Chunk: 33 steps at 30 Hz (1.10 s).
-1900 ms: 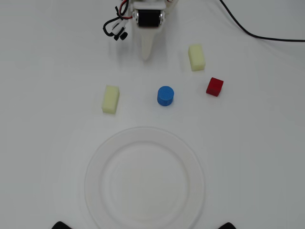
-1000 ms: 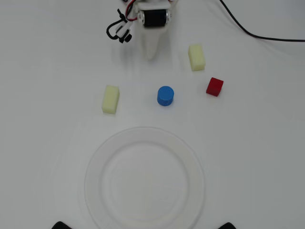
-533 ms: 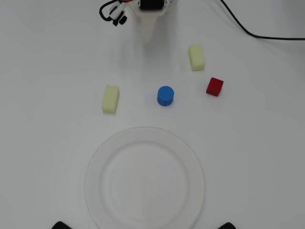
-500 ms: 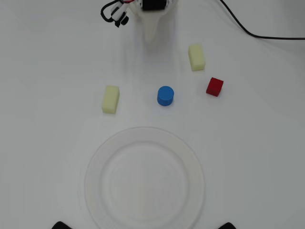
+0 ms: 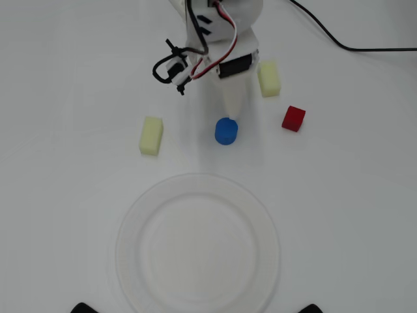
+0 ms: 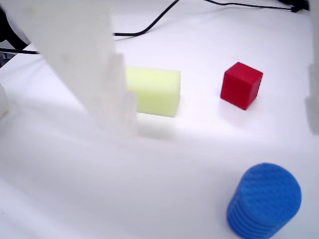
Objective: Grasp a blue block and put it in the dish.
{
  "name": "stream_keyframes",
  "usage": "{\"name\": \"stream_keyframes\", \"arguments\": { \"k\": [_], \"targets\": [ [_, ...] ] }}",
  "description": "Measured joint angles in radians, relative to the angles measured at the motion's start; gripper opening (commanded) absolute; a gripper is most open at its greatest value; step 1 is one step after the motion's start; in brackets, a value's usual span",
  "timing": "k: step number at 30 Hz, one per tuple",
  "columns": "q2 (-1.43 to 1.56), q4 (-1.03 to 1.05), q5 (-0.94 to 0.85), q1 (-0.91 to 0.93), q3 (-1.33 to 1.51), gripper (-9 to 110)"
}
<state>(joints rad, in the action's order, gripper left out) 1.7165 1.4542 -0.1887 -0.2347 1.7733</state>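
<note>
Overhead view. The blue block stands upright on the white table, at 12 o'clock from the dish and apart from its rim. The arm comes in from the top edge, and its white finger tapers down to end just above the block, at the block's 12 o'clock; whether it touches we cannot tell from here. One pale yellow block lies at the blue block's 9 o'clock, another at about 1 o'clock, and the red cube at 3 o'clock. We judge the step in hand to be the approach before the grasp. To do it well, we would centre the block between the two fingers, descend until the tips sit low on its side, and close across its round wall so it does not squirt out. Both neighbours are well clear, so nothing should be knocked.

Wrist view. The gripper is spread wide: one white finger fills the upper left, and only a blurred sliver of the other shows at the right edge, probably its inner face. Nothing is held between them. The blue block sits at 5 o'clock in this view, off-centre toward the right finger, ribbed side and textured top visible. The red cube and a yellow block lie beyond it.
</note>
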Motion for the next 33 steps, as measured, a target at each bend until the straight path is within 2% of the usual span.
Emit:
{"name": "stream_keyframes", "arguments": {
  "k": [19, 33],
  "targets": [
    [-0.308, -0.137, -0.017, 0.020, -0.069, 31],
    [-0.399, -0.160, 0.011, 0.011, -0.146, 14]
  ]
}}
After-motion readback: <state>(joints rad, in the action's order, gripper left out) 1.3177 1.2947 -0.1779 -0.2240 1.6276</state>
